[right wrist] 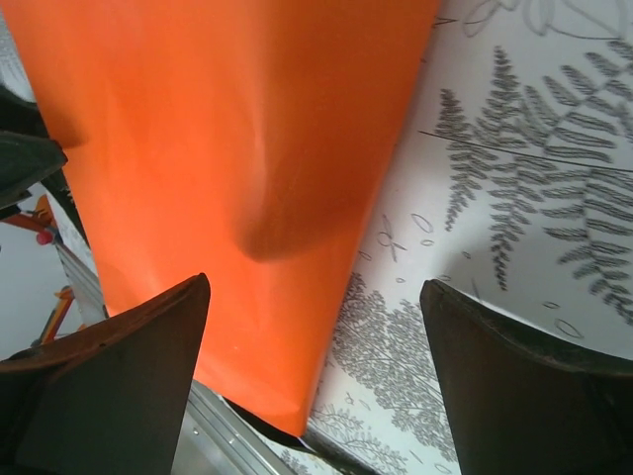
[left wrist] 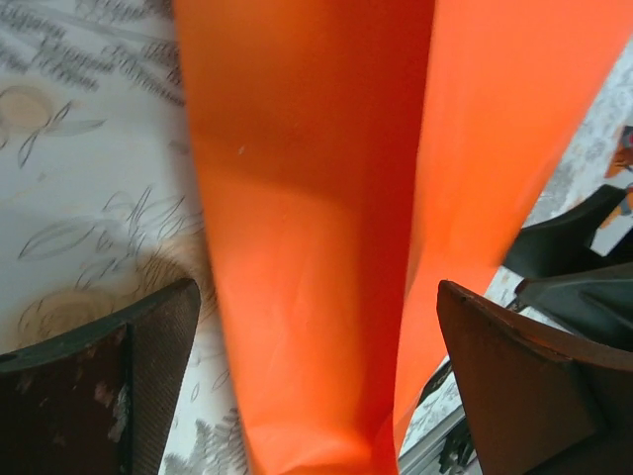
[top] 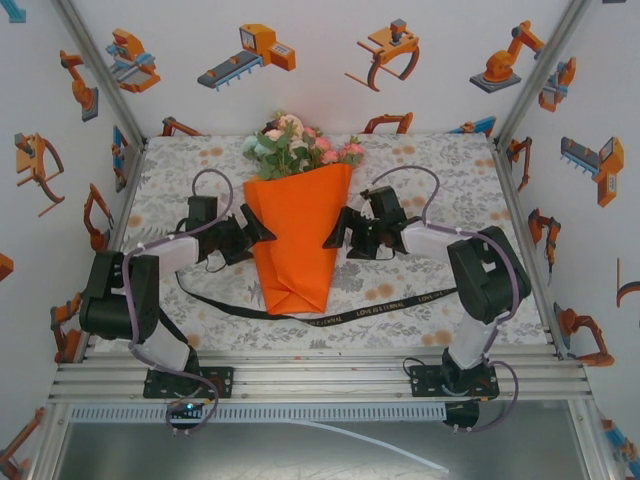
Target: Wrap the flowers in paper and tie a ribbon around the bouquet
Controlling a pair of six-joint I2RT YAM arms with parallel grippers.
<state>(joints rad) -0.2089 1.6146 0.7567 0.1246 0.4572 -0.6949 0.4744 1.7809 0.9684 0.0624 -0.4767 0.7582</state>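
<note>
Half done: flowers (top: 300,145) wrapped in paper (top: 295,240) cone on surface (top: 440,170). Ribbon (top: 400,305) lies flat by near tip, untied. Left fingers (left wrist: 148,376) and right fingers (right wrist: 119,386) wide, empty, flanking cone.

- The bouquet (top: 298,235) lies lengthways down the middle of the table (top: 450,180), so its cone of orange paper (top: 295,250) blocks any crossing at cloth level.
- The left gripper (top: 262,228) crowds the cone's left edge and the right gripper (top: 335,235) its right edge, both with jaws spread wide. That leaves hardly a gap on either flank.
- The ribbon (top: 330,318) runs low across the near side, at the cone's narrow end.
- There's bare cloth in both far corners, either side of the flowers (top: 300,145).
- The flowers sit close to the back wall (top: 320,90), so there's little room behind them.
</note>
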